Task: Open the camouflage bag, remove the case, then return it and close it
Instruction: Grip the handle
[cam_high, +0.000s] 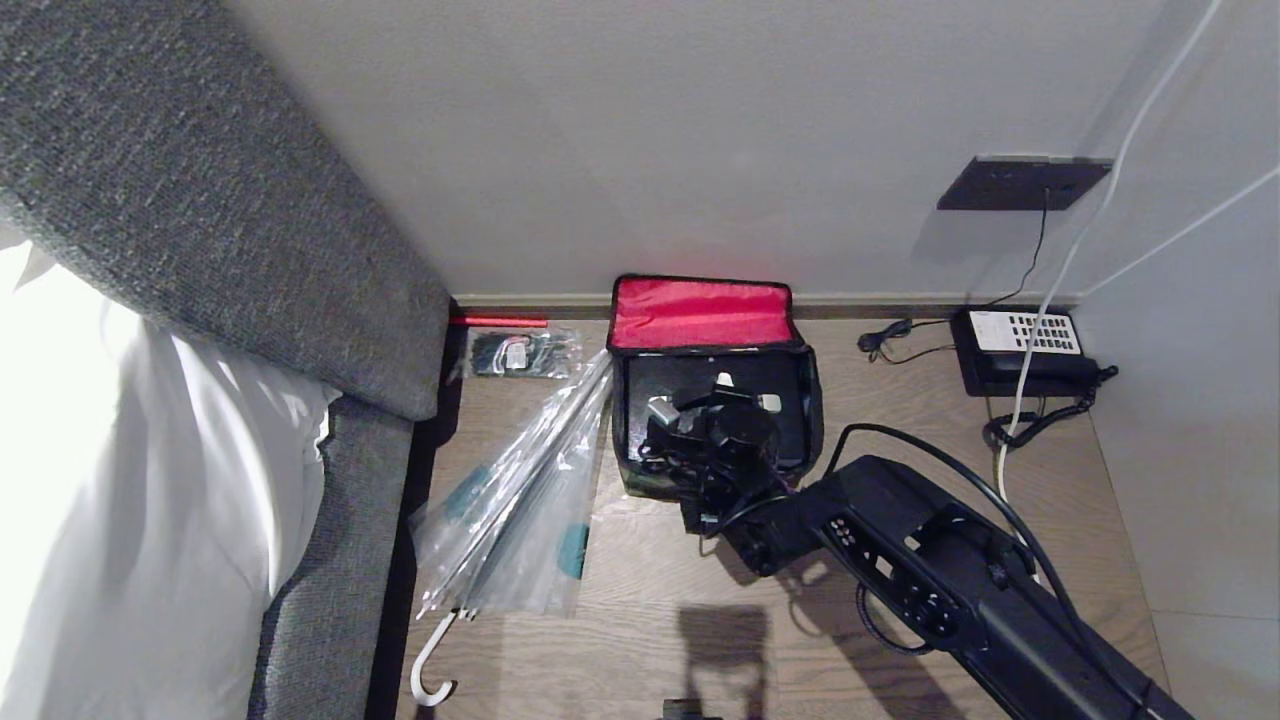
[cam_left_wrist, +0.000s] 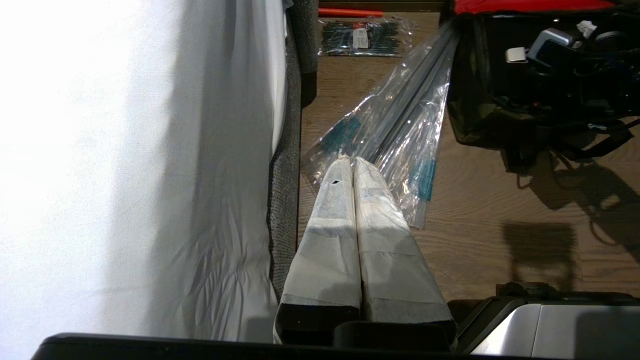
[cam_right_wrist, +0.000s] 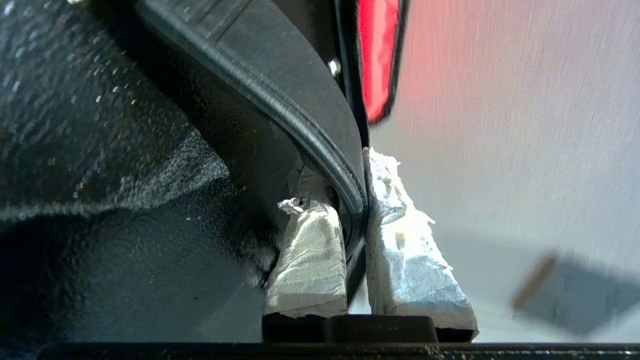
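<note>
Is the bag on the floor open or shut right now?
Open. The camouflage bag's lid stands up against the wall, its red lining showing, with the right pincer inside the bag's mouth.

Right gripper (cam_right_wrist: 352, 200) jaws pinched tight; left gripper (cam_left_wrist: 353, 165) jaws together.

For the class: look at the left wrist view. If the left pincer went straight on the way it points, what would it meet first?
Most likely the plastic-wrapped umbrella on the floor, lying just beyond the shut left pincer; depth is uncertain.

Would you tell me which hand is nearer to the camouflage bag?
Right. The right hand is inside the open camouflage bag, shut on a black edge; the left hand sits apart, beside the umbrella.
</note>
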